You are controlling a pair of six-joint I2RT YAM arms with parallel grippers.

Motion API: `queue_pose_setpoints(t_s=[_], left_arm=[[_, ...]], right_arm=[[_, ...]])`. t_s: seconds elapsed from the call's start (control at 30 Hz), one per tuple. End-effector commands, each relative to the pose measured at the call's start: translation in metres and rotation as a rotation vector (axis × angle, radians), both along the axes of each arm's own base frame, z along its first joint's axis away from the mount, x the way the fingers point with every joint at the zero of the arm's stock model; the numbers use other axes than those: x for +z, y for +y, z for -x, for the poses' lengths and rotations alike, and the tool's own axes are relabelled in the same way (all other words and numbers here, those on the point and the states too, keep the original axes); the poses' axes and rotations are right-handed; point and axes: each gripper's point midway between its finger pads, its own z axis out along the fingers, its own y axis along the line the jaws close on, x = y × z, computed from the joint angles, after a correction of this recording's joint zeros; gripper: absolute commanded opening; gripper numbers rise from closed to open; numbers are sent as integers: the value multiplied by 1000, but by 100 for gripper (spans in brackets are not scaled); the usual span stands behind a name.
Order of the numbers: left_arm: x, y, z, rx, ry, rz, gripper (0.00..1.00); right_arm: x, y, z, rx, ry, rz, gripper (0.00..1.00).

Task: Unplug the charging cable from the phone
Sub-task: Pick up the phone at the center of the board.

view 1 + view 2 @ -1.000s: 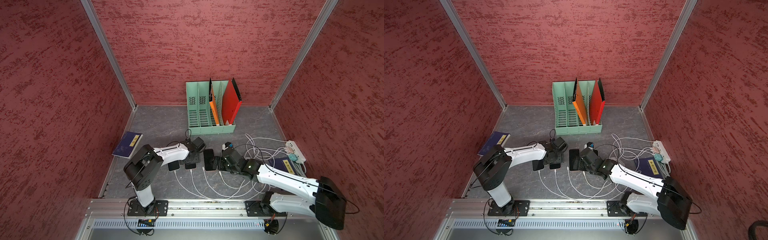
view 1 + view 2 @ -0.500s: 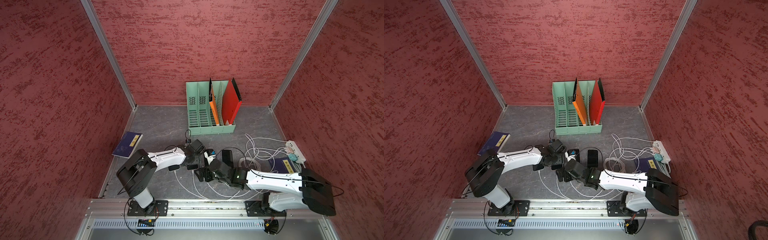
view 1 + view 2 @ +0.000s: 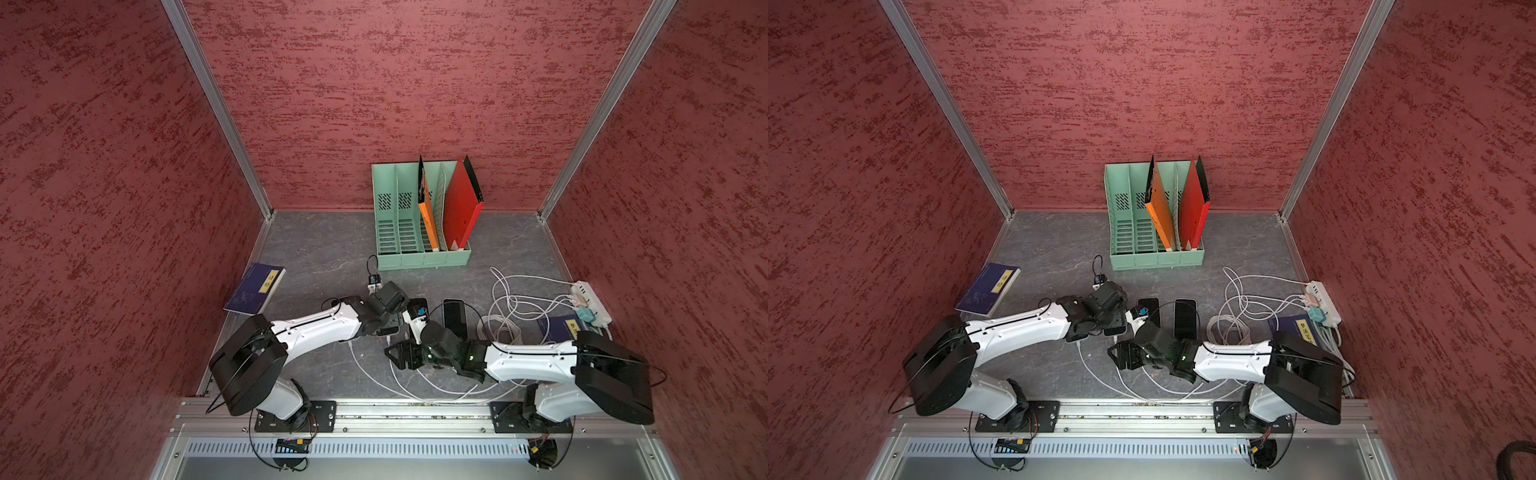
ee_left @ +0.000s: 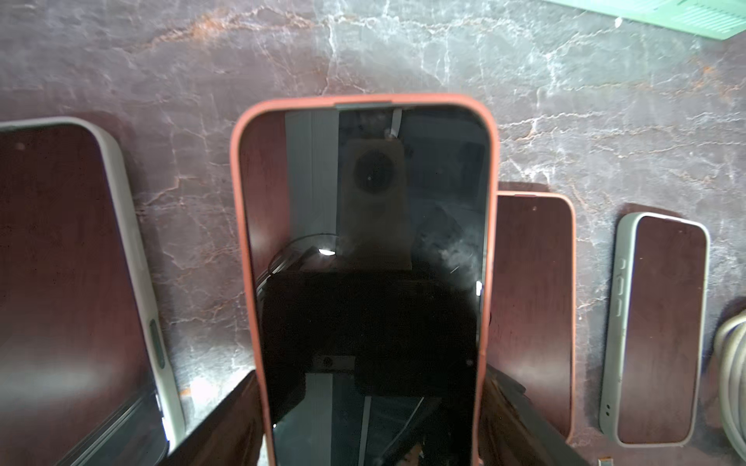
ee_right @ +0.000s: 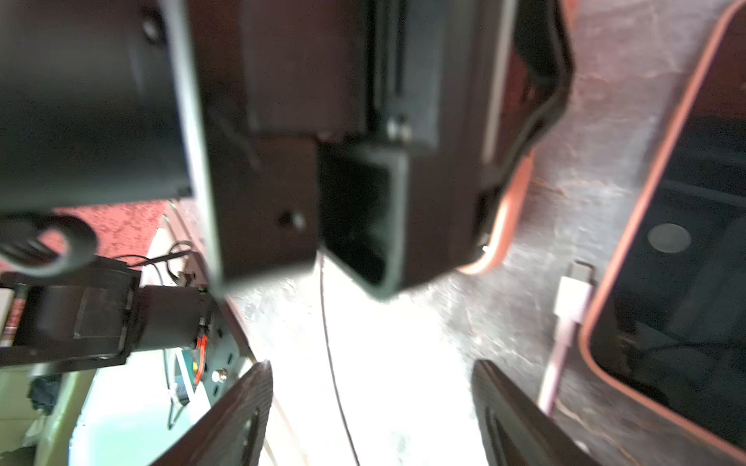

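My left gripper (image 4: 371, 371) is shut across the width of a phone (image 4: 363, 242) in a salmon case, one finger on each long edge. The phone's screen is dark. In both top views this gripper (image 3: 386, 326) (image 3: 1106, 322) sits over the row of phones. My right gripper (image 5: 371, 363) is open with the white charging cable passing between its fingers. It hovers just in front of the left gripper (image 3: 401, 353). Another cable's white plug (image 5: 573, 296) lies loose on the table between the held phone's end (image 5: 506, 226) and another salmon-cased phone (image 5: 686, 262).
Other phones lie beside the held one: a white-cased one (image 4: 72, 282), a salmon-cased one (image 4: 533, 302), a grey-cased one (image 4: 662, 322). White cables (image 3: 511, 316) coil towards a power strip (image 3: 592, 301). A green file rack (image 3: 422, 232) stands at the back; a blue book (image 3: 255, 289) lies left.
My right arm has swung from the right-hand phones leftward and toward the front edge, ending just in front of the left gripper. The left gripper has risen slightly, still on the phone.
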Motion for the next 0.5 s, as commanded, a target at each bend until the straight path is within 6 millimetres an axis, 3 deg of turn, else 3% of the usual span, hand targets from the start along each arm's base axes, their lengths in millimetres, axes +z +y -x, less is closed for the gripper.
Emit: queue_pose_setpoints(t_s=[0.0,0.1,0.47], left_arm=[[17,-5,-8,18,-73,40,0],[20,-5,-7,17,-82,44,0],[28,-4,-5,34,-111,71,0]], right_arm=[[1,9,-2,2,13,-39,77],[-7,11,-5,-13,23,-27,72],[-7,17,-7,-5,14,-35,51]])
